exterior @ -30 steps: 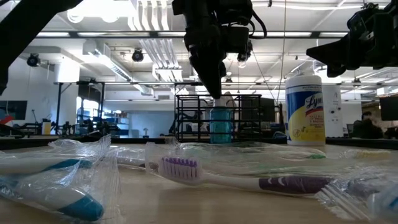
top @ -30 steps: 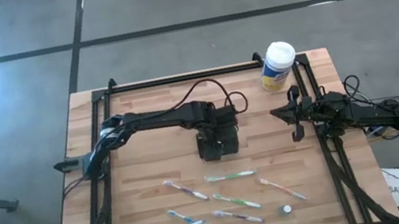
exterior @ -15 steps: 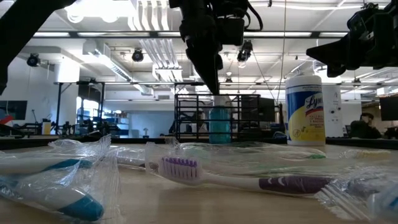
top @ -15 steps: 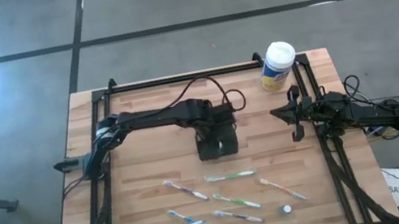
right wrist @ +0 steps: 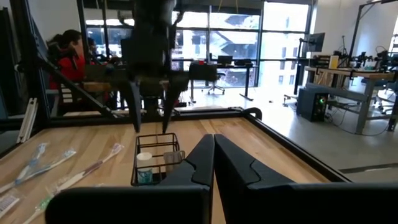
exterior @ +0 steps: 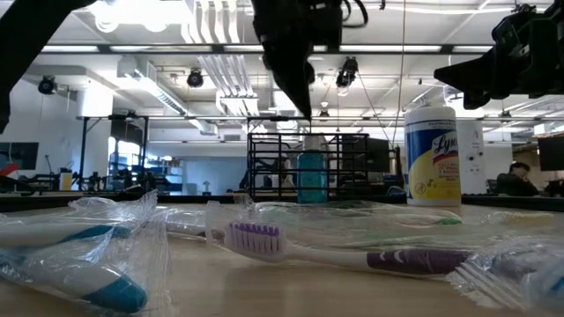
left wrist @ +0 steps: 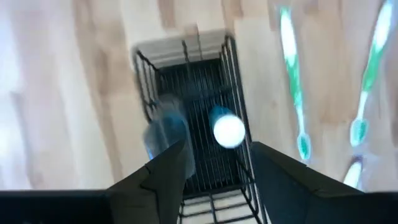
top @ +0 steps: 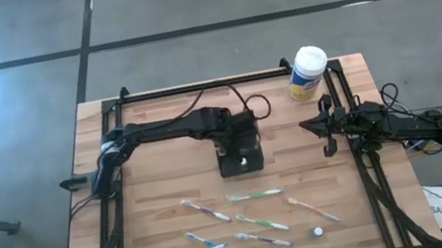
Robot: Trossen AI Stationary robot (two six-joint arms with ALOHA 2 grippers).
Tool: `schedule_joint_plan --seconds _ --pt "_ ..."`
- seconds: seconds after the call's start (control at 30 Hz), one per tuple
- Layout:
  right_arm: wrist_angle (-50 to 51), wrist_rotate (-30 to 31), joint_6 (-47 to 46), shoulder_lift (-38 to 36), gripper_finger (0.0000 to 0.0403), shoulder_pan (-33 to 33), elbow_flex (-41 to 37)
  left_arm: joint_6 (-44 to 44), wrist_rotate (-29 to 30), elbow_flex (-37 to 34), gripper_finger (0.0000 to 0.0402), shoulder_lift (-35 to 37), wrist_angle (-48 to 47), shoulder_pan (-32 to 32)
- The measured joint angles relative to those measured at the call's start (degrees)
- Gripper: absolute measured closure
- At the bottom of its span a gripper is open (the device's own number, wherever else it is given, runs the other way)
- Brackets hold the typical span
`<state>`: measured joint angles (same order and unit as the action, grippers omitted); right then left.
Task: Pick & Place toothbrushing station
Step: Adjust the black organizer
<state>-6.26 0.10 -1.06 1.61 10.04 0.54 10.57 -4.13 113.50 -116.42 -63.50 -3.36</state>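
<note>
On the wooden table (top: 158, 181), the toothbrushing station (top: 241, 160) sits directly below the left tool (left wrist: 212, 163), apparently spread and empty.

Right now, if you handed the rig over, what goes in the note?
Left gripper: jaws open, holding nothing, hanging straight above the toothbrushing station.
Right gripper: jaws shut, empty, parked at the table's right edge near the yellow canister.
Station: upright mid-table, free of both grippers, a small bottle and a cup inside.
Done: station looks set down and released.
Left: pull the left arm clear. The wrapped toothbrushes lie loose along the near side, untouched.
</note>
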Motion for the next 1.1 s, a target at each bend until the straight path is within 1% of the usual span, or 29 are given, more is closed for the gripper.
schedule_joint_plan --seconds 0.03,0.13,0.2,0.3,0.4,0.43,0.47,0.73,0.9,1.1 --pt "0.0 0.0 0.0 0.0 0.0394 0.0 0.0 -0.2 0.9 -0.3 0.0217 0.4 1.2 0.0" --pt "0.0 0.0 0.0 0.0 0.0394 0.0 0.0 -1.7 6.3 -0.9 0.0226 0.6 4.7 0.0" --pt "0.0 0.0 0.0 0.0 0.0394 0.0 0.0 -2.8 9.1 -1.7 0.0242 0.5 6.3 0.0" --pt "0.0 0.0 0.0 0.0 0.0394 0.0 0.0 -3.1 10.3 -3.8 0.0291 0.6 8.5 -0.1" --pt "0.0 0.0 0.0 0.0 0.0394 0.0 0.0 -2.2 10.3 -5.3 0.0368 0.4 8.3 -0.1" --pt "0.0 0.0 0.0 0.0 0.0394 0.0 0.0 -1.9 10.6 -5.3 0.0384 0.4 8.5 -0.1" --pt "0.0 0.0 0.0 0.0 0.0394 0.0 0.0 -1.8 11.2 -5.3 0.039 0.4 8.9 0.0" --pt "0.0 0.0 0.2 0.0 0.0394 0.0 0.0 -1.1 11.1 -6.3 0.0397 0.5 10.2 -0.1" --pt "0.0 0.0 0.1 0.0 0.0394 0.0 0.0 -1.1 10.7 -8.8 0.0398 0.5 11.9 -0.2" --pt "0.0 0.0 0.1 0.0 0.0394 0.0 0.0 -1.0 10.7 -9.8 0.0399 0.4 12.6 -0.4"
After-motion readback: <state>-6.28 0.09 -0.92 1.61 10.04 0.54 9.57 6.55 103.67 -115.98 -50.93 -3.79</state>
